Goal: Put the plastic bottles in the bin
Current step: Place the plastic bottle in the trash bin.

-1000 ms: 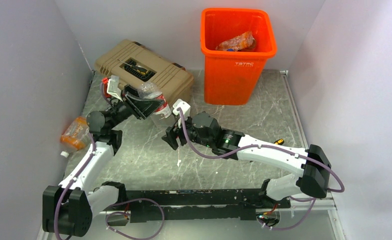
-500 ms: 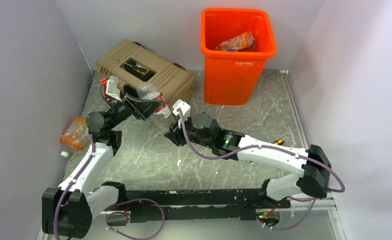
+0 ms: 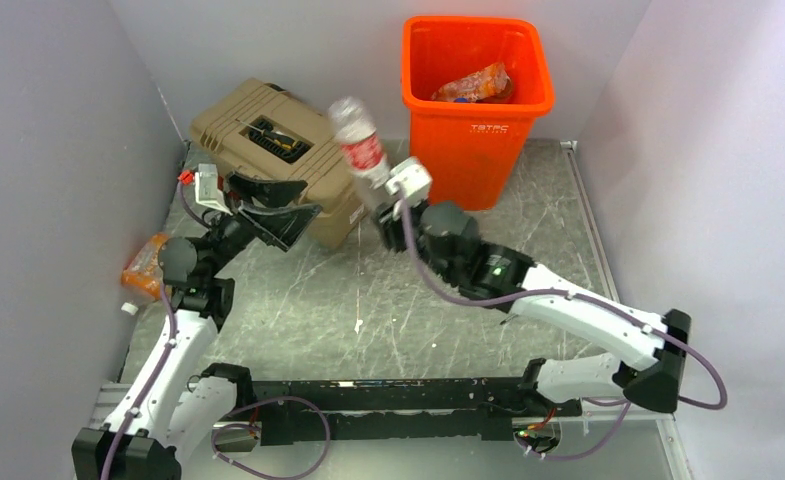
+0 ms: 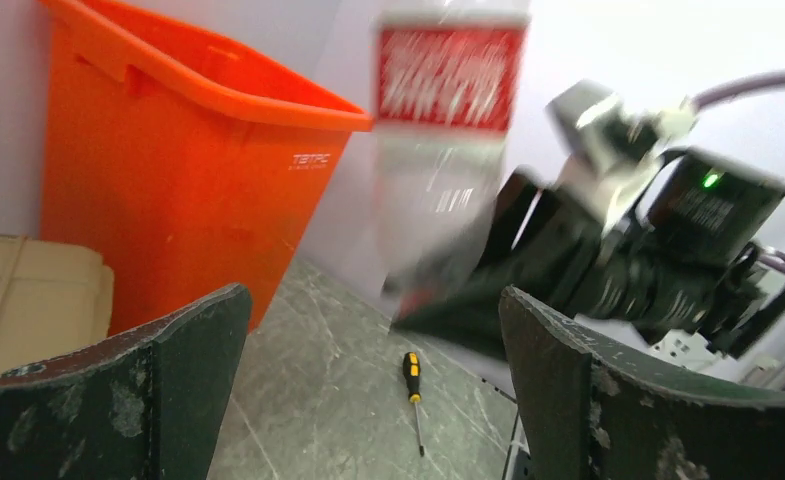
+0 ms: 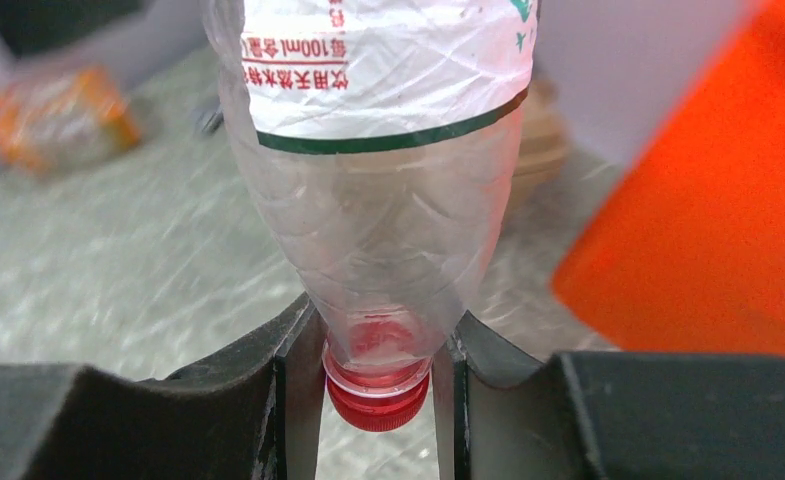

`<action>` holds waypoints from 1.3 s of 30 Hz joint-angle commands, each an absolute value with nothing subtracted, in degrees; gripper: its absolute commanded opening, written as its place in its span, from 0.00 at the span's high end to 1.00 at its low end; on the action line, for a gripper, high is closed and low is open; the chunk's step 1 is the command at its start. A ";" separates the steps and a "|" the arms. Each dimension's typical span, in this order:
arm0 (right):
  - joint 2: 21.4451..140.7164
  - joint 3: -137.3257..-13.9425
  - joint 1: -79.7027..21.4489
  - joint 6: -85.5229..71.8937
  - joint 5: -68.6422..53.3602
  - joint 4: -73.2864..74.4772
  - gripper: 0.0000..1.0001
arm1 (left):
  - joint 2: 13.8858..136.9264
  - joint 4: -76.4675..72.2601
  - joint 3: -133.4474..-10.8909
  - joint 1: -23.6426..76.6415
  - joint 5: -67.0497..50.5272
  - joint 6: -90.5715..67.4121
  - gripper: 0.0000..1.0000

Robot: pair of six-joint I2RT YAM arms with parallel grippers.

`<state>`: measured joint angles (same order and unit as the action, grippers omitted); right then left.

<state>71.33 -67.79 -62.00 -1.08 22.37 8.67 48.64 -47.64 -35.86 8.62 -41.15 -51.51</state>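
A clear plastic bottle with a red label and a red cap is up in the air, cap downward, left of the orange bin. My right gripper is shut on its neck. The left gripper stands open and empty in front of the toolbox, apart from the bottle. One orange bottle lies inside the bin. Another orange bottle lies on the table by the left wall, seen blurred in the right wrist view.
A tan ribbed toolbox sits at the back left, close behind the left gripper. A small black and yellow screwdriver lies on the table. Grey walls close in the left, back and right sides.
The left gripper let go of the clear bottle, opened wide and stayed almost in place. The right gripper closed on the bottle's neck and carried it up and back toward the bin.
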 commanded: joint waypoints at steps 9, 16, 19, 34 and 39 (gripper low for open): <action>74.07 -86.40 -38.44 -0.88 37.80 -17.24 1.00 | 48.61 -16.05 -44.54 8.17 -26.95 -43.54 0.01; 90.88 -103.25 -26.43 -3.21 32.75 -15.08 1.00 | 47.69 -10.07 -46.40 8.17 -22.22 -41.96 0.01; 97.49 -109.50 -22.17 -6.25 29.56 -12.74 1.00 | 47.49 -11.74 -45.96 8.17 -24.27 -40.64 0.01; 115.76 -123.31 -18.10 -8.67 22.44 -5.97 0.98 | 48.23 -14.28 -45.35 7.91 -28.03 -40.74 0.00; 116.64 -122.79 -17.58 -9.65 21.04 -4.88 0.77 | 48.64 -14.36 -45.54 7.92 -28.82 -41.35 0.00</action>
